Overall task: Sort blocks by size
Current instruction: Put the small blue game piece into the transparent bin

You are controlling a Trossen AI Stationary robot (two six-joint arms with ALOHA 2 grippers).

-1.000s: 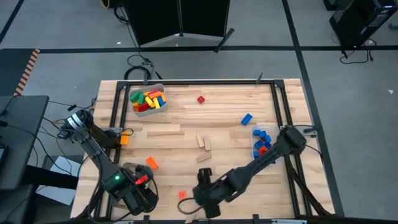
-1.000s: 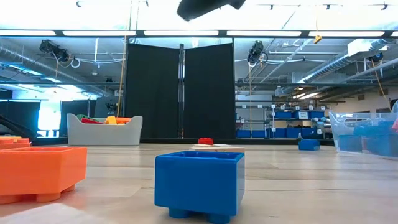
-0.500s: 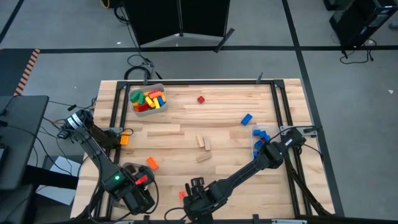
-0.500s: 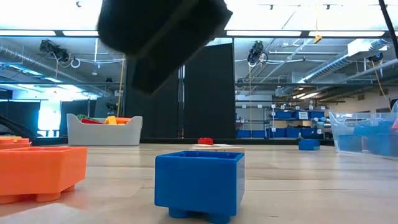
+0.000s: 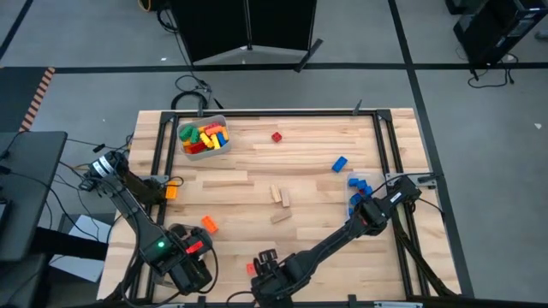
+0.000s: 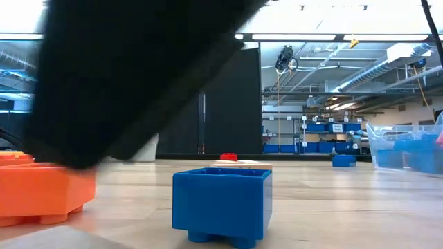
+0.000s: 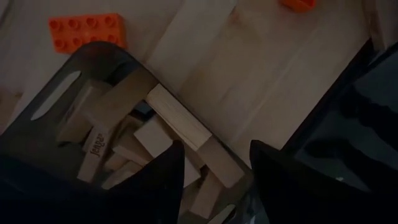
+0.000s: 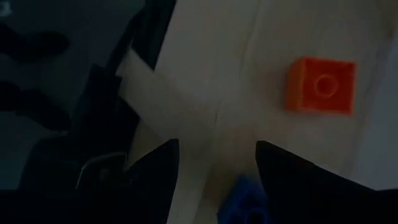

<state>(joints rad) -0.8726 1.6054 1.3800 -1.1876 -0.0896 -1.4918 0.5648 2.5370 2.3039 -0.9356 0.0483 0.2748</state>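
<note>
A blue studded block (image 6: 221, 204) stands on the table near its near edge, with an orange brick (image 6: 41, 194) to its left. My right gripper (image 5: 259, 275) is open and hangs low over them; it fills the upper left of the low view (image 6: 131, 76). In the right wrist view (image 8: 216, 144) the blue block (image 8: 245, 193) shows between the fingers and a small orange brick (image 8: 321, 85) lies beyond. My left gripper (image 5: 184, 269) is open and empty at the near left corner, over a dark bin of tan wooden pieces (image 7: 149, 134).
A grey bin of coloured bricks (image 5: 203, 139) stands at the far left. A clear bin with blue bricks (image 5: 360, 195) stands at the right. A red brick (image 5: 276, 136), a blue brick (image 5: 340, 163), wooden pieces (image 5: 276, 194) and orange bricks (image 5: 209, 224) lie loose on the table.
My right gripper has gone toward the table's near left and down toward the blue block and the orange brick. In the low view it has grown from a small shape at the top to a large dark mass. The blocks have not moved.
</note>
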